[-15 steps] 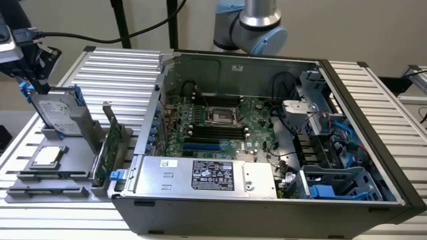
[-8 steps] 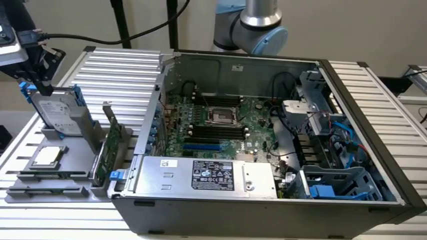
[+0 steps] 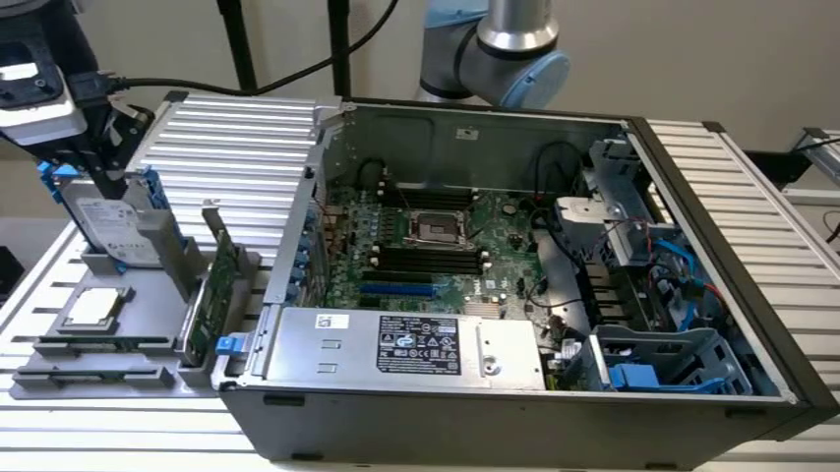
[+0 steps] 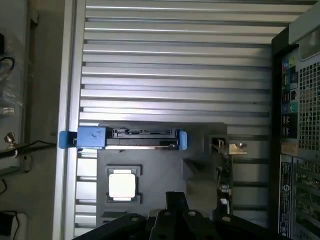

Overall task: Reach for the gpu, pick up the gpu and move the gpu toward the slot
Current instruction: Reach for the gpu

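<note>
Presently catalogued, from the card outward:

1. The gpu point(image 3: 214, 285): a thin green card standing on edge in the grey holder point(image 3: 79, 379), on the holder's side nearest the computer case point(image 3: 735, 324). Nothing grips or touches it. In the wrist view the gpu point(image 4: 225, 172) is seen edge-on, with its silver bracket point(image 4: 234, 148) at one end.

2. Hard drive point(image 3: 112, 224): blue-framed and upright in the same holder, on the exterior view's left of the gpu and apart from it. It also shows in the wrist view point(image 4: 125, 139).

3. Processor chip point(image 3: 94, 307): a small silver square lying flat in a recess of the holder point(image 4: 122, 184).

4. Pincer point(image 3: 112, 177): it hangs over the hard drive, nearer to that than to the gpu. Whether it is released or clenched cannot be told, nor whether it touches the drive. It does not hold the gpu.

5. Computer case: open on the slatted table point(image 3: 236, 128), with the motherboard point(image 3: 420, 251) exposed and its blue slots point(image 3: 393, 290) unoccupied.

Status, as judged: the task is at an early stage. The reach has not arrived at the card. The card is not grasped or lifted, and it has made no travel toward the slot.
</note>
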`<state>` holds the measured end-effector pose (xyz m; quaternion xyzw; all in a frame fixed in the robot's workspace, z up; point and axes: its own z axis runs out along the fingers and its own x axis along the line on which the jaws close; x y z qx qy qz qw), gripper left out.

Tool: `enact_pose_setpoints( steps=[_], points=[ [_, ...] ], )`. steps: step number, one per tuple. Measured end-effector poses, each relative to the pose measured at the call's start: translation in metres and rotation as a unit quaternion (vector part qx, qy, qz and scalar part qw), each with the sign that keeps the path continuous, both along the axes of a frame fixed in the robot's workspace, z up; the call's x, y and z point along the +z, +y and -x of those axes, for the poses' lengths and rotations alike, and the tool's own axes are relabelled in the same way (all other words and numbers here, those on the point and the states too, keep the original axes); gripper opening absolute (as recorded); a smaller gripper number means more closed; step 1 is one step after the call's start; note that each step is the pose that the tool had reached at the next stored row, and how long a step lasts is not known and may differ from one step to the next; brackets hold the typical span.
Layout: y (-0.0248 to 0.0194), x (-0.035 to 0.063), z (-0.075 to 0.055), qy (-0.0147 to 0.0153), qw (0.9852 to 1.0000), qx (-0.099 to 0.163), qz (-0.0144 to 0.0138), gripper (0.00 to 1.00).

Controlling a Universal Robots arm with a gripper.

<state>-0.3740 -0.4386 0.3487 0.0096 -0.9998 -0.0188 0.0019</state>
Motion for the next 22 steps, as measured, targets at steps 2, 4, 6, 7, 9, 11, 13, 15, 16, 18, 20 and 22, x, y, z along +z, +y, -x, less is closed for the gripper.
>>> enact_pose_setpoints(
  steps=[2, 4, 6, 7, 9, 11, 13, 15, 16, 18, 20, 22],
  points=[
    [-0.0042, 0.0000, -0.006, 0.0000, 1.0000, 0.000, 0.0002, 0.11],
    [-0.0089, -0.0001, -0.012, 0.0001, 1.0000, 0.000, 0.0005, 0.11],
    [-0.0138, -0.0008, -0.016, 0.0001, 1.0000, 0.000, 0.0006, 0.11],
    [-0.0163, -0.0014, -0.018, 0.0000, 1.0000, 0.000, 0.0006, 0.11],
    [-0.0208, -0.0032, -0.022, -0.0003, 1.0000, 0.000, 0.0008, 0.11],
    [-0.0243, -0.0056, -0.026, -0.0011, 1.0000, 0.000, 0.0009, 0.11],
    [-0.0275, -0.0083, -0.030, -0.0022, 1.0000, 0.000, 0.0011, 0.11],
    [-0.0302, -0.0113, -0.035, -0.0033, 1.0000, 0.000, 0.0014, 0.11],
    [-0.0313, -0.0127, -0.038, -0.0038, 1.0000, 0.000, 0.0015, 0.11],
    [-0.0337, -0.0159, -0.044, -0.0050, 1.0000, 0.000, 0.0017, 0.11],
    [-0.0361, -0.0189, -0.049, -0.0060, 1.0000, 0.000, 0.0019, 0.11],
    [-0.0383, -0.0217, -0.055, -0.0070, 1.0000, 0.000, 0.0022, 0.11]
  ],
)
